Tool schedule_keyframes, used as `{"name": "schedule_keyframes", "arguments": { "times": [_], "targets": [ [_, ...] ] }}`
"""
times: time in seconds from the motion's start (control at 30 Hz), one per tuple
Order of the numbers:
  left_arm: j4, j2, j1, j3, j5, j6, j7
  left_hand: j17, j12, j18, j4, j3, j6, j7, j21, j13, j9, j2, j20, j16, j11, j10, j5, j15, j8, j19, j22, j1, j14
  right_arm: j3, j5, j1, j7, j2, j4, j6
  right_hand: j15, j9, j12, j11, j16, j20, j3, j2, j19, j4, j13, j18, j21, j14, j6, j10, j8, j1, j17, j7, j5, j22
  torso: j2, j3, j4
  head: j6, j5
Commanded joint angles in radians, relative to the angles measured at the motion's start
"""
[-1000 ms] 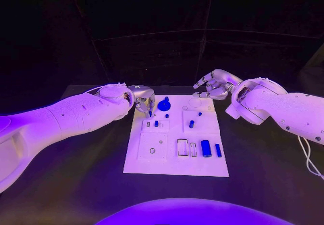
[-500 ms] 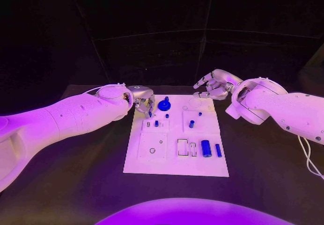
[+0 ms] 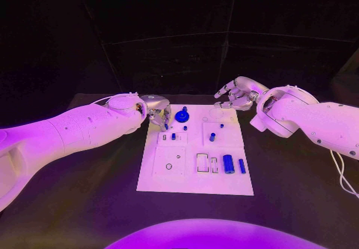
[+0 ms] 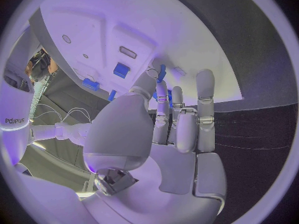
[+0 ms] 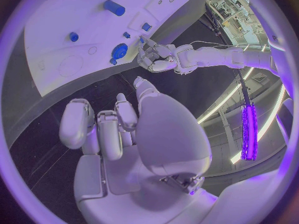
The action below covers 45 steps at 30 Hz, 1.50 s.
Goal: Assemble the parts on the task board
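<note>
The white task board lies in the middle of the table. My left hand hovers over its far left corner, fingers pointing down. It pinches a small blue peg between thumb and fingertip; the peg shows at the fingertips in the left wrist view. Beside it a round blue part stands on the board, also seen as the round blue part next to my left hand. My right hand hangs over the far right corner with fingers curled in and nothing in them.
Small blue pegs stand mid-board. A thick blue cylinder and a thinner blue one lie near the right edge beside a rectangular slot. Black table surrounds the board.
My left hand has shifted only very slightly over the board's far left corner. The right hand has stayed still.
</note>
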Motion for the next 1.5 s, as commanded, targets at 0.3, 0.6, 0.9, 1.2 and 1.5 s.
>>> {"name": "schedule_keyframes", "arguments": {
  "times": [0.3,0.6,0.9,1.2,1.5],
  "targets": [
    [0.013,-0.006,-0.009,-0.006,-0.015,0.001,-0.005,-0.002,0.006,-0.002,0.004,-0.010,-0.015,0.000,-0.003,0.003,0.008,-0.008,-0.002,0.003,-0.002,-0.009,0.007,0.001,0.007,-0.003,0.000,-0.005,0.000,0.001,-0.004,0.002,0.003,0.001,-0.007,0.006,-0.005,0.001,0.005,-0.004,-0.005,-0.003,-0.003,0.009,-0.006,-0.001,0.000,0.002,-0.004,0.071,0.008,-0.001,0.007,-0.002,0.108,-0.001,0.007,-0.001,0.000,-0.0001,-0.0008,0.000,0.002],
    [0.014,-0.007,-0.009,-0.006,-0.009,-0.019,-0.002,-0.007,0.017,-0.001,0.009,-0.019,-0.047,0.010,-0.011,0.005,0.020,-0.009,-0.002,0.003,-0.002,-0.017,0.007,0.002,-0.005,-0.004,-0.004,-0.004,-0.003,0.001,-0.004,0.002,0.003,0.002,-0.009,0.006,-0.005,0.001,0.005,-0.004,-0.005,-0.003,-0.003,0.009,-0.006,-0.001,0.000,0.002,-0.004,0.071,0.008,-0.001,0.007,-0.002,0.108,-0.001,0.007,-0.001,0.000,0.0003,-0.0002,0.000,0.001],
    [0.014,-0.008,-0.009,-0.006,-0.003,-0.023,-0.002,-0.029,0.027,0.003,0.022,-0.039,-0.093,0.029,-0.035,0.008,0.031,-0.015,0.001,0.000,0.002,-0.045,0.007,0.005,-0.031,-0.015,-0.023,-0.002,-0.017,0.001,-0.028,0.002,0.002,0.002,-0.009,0.004,-0.006,0.001,0.005,-0.004,-0.006,-0.003,-0.003,0.009,-0.007,-0.002,0.000,0.002,-0.005,0.071,0.008,-0.001,0.008,-0.001,0.107,-0.001,0.007,-0.002,0.000,0.0003,0.0000,0.002,0.001],
    [0.015,-0.008,-0.009,-0.006,0.000,-0.023,-0.001,-0.032,0.028,0.003,0.024,-0.041,-0.098,0.031,-0.038,0.008,0.032,-0.015,0.001,-0.001,0.002,-0.048,0.007,0.006,-0.035,-0.016,-0.026,-0.001,-0.019,0.001,-0.035,0.002,0.002,0.003,-0.010,0.005,-0.006,0.001,0.005,-0.004,-0.006,-0.003,-0.003,0.009,-0.007,-0.002,0.000,0.002,-0.005,0.071,0.008,-0.001,0.008,-0.001,0.107,-0.001,0.007,-0.002,0.000,0.0005,-0.0008,0.001,0.002],
    [0.024,-0.014,-0.009,-0.006,0.006,-0.009,0.008,-0.060,0.034,0.004,0.040,-0.066,-0.118,0.041,-0.052,0.008,0.041,-0.034,0.005,-0.006,0.006,-0.066,0.007,0.010,-0.049,-0.024,-0.034,-0.005,-0.037,0.001,-0.035,0.002,0.002,0.002,-0.012,0.006,-0.006,0.001,0.005,-0.004,-0.006,-0.003,-0.003,0.009,-0.007,-0.002,0.000,0.002,-0.005,0.071,0.008,-0.001,0.008,-0.001,0.107,-0.001,0.007,-0.002,0.000,0.0006,-0.0001,0.001,0.001]
  ]
}}
